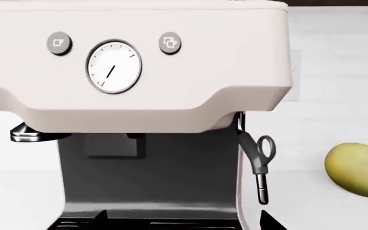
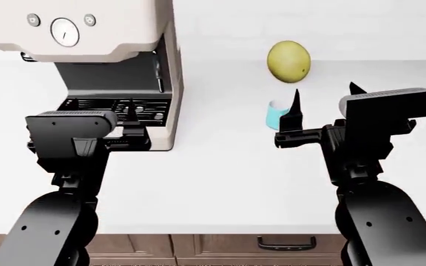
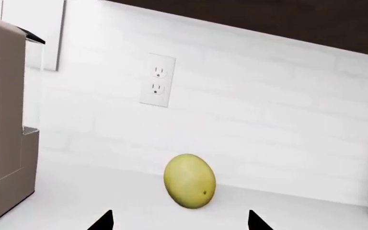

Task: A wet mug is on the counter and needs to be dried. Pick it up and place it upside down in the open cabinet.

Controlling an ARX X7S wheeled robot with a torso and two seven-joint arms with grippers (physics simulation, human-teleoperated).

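The light-turquoise mug [image 2: 275, 117] stands upright on the white counter [image 2: 221, 166], just in front of the yellow-green fruit [image 2: 288, 61]. My right gripper [image 2: 325, 90] is open and empty, and hovers over the counter just right of the mug. One of its black fingers partly hides the mug. The right wrist view shows the two fingertips spread wide [image 3: 179, 216] and the fruit [image 3: 189, 180] beyond them, but not the mug. My left gripper [image 2: 124, 113] is open and empty in front of the coffee machine's drip tray; its tips show in the left wrist view [image 1: 182, 213]. The open cabinet is out of view.
A large cream coffee machine [image 2: 87, 33] stands at the back left of the counter, with a steam wand [image 1: 260, 158] on its side. The white tiled wall carries an outlet [image 3: 157, 80]. Wooden drawers with a handle [image 2: 287, 243] lie below the counter's front edge.
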